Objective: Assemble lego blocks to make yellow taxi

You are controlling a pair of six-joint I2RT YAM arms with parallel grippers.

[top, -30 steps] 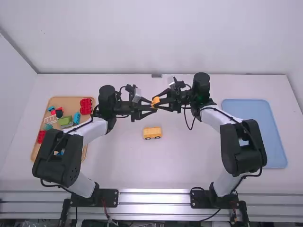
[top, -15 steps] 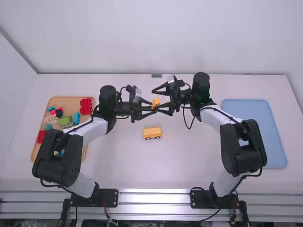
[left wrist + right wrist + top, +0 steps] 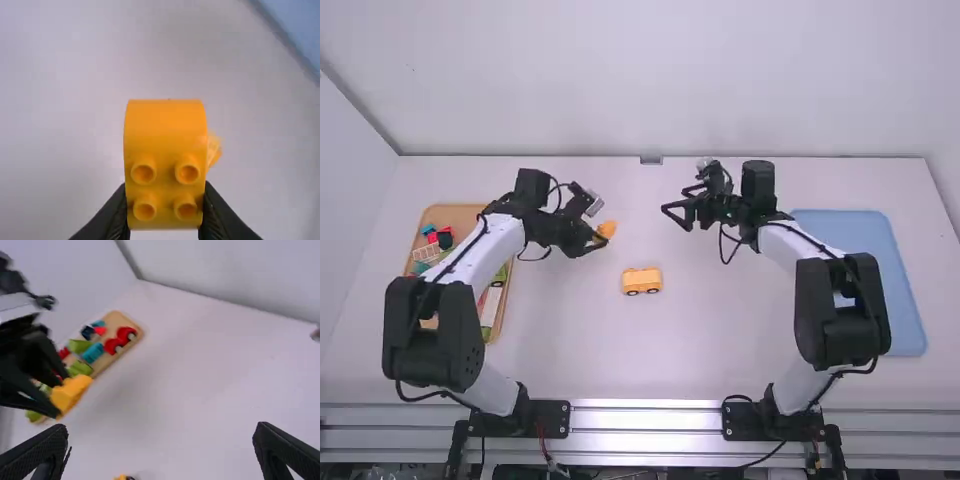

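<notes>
The block (image 3: 165, 125) at the left pincer (image 3: 601, 238) looks like smooth plastic with a soft sheen, its studs moulded in. The right pincer (image 3: 675, 210) has matt black fingers (image 3: 35, 455) with fine ribbing. On the bench (image 3: 640, 360), smooth and matt, the car (image 3: 641, 280) just beside the left pincer looks plastic too. Left of that pincer, the tray (image 3: 450, 213) looks like smooth, pale wood. Right of the right pincer, the blue tray (image 3: 880, 250) is smooth and matt. Nearer the arm bases than either pincer, the rail (image 3: 645, 418) looks like shiny metal.

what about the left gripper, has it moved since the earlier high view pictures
Yes: in the high view, the left gripper has moved left, and is now nearer the wooden tray.
</notes>
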